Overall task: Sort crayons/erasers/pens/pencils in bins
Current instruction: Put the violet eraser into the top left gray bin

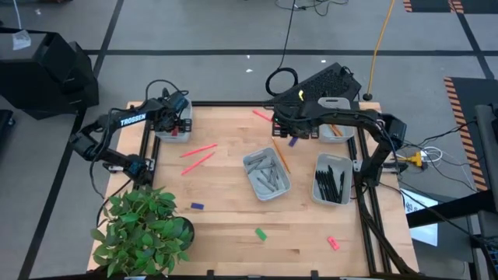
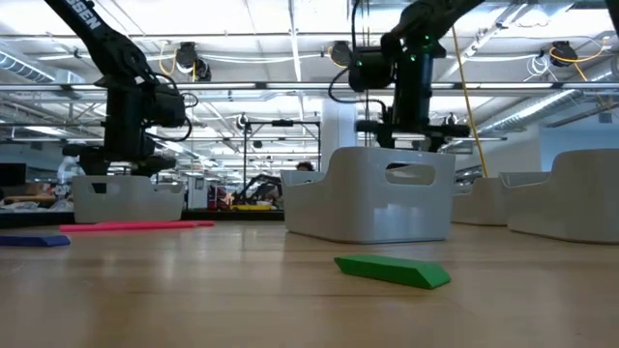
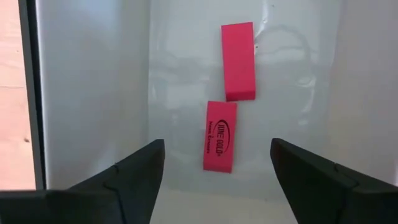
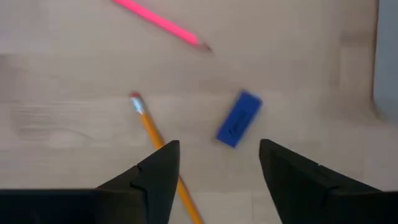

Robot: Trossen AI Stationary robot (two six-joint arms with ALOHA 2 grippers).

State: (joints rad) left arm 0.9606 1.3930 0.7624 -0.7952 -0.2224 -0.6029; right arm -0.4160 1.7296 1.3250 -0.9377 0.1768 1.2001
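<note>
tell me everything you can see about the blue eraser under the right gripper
The blue eraser is a small rectangular block with faint dark print on its top face. It lies flat and askew on the bare wooden table, touching nothing, beside an orange pencil. The open right gripper hovers above it.

Four bins (image 1: 267,174), four loose pencils (image 1: 199,149), four loose erasers (image 1: 261,232) and two pink erasers (image 3: 238,60) in a bin.

Two pink erasers (image 3: 229,99), one with dark print, in a pale grey bin (image 3: 93,93). Blue eraser (image 4: 239,119), orange pencil (image 4: 163,155), pink pencil (image 4: 163,22) on light wood table (image 4: 62,74).
</note>
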